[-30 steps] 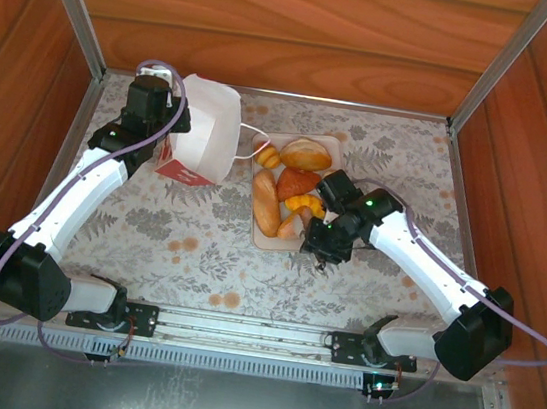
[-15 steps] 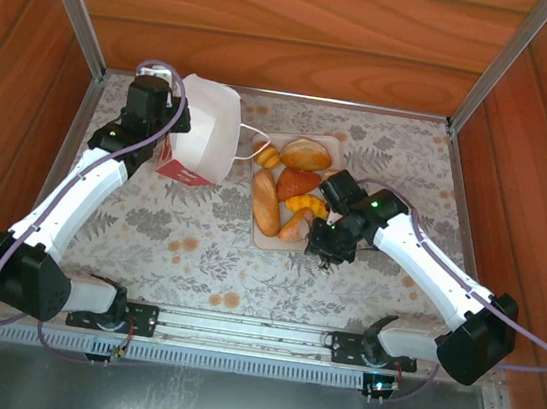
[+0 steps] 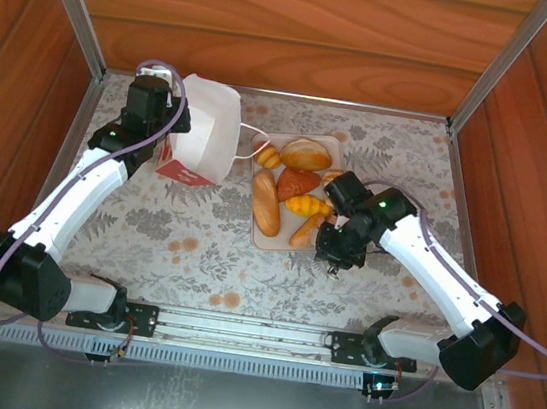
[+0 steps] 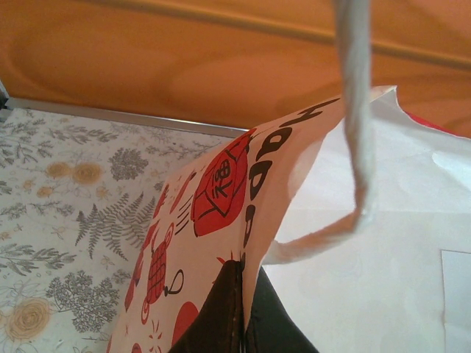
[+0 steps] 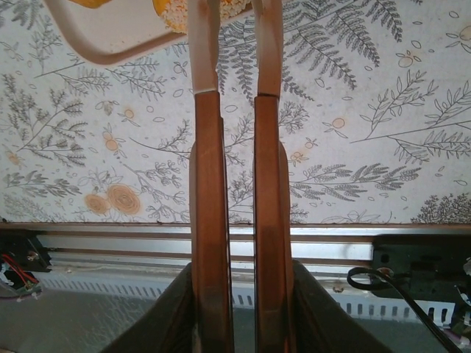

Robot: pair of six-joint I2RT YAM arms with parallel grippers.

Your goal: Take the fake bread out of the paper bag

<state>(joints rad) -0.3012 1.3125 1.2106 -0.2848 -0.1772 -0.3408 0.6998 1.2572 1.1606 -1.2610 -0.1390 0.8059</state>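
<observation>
Left jaws: clamped on the upper wall of the paper bag [image 3: 207, 135], upright at 10 o'clock on the desk [image 3: 196, 255]. In the left wrist view, printed paper pinched between the dark pads [image 4: 213, 320]. Right jaws: slightly apart, nothing between, well above bare desk just off the 4 o'clock corner of the beige tray [image 3: 276, 243]. Fake bread [image 3: 266, 204] all on that tray near the desk's centre, about seven pieces. Nothing golden visible inside the bag, though no clear sight of its floor.

Probably close to done, so mostly risks of undoing it.

First, the small roll [image 3: 305, 231] at the tray's 5 o'clock rim, below and beside the right jaws. Danger of nudging it off onto the desk, or of shoving the light tray itself, with a low sideways sweep. Safer to stay high while swinging away.

Second, the bag: light, seemingly empty, perhaps standing only thanks to the pinch. Risk of tipping it toward the tray at its 3 o'clock by letting go abruptly or by pulling back with paper caught.

Third, the white cord handle [image 4: 357, 110] dangling right by the left jaws. Easy to snag on withdrawal, dragging the bag along.

Last, possibly a piece unseen at the bag's bottom. Worth checking before release.
</observation>
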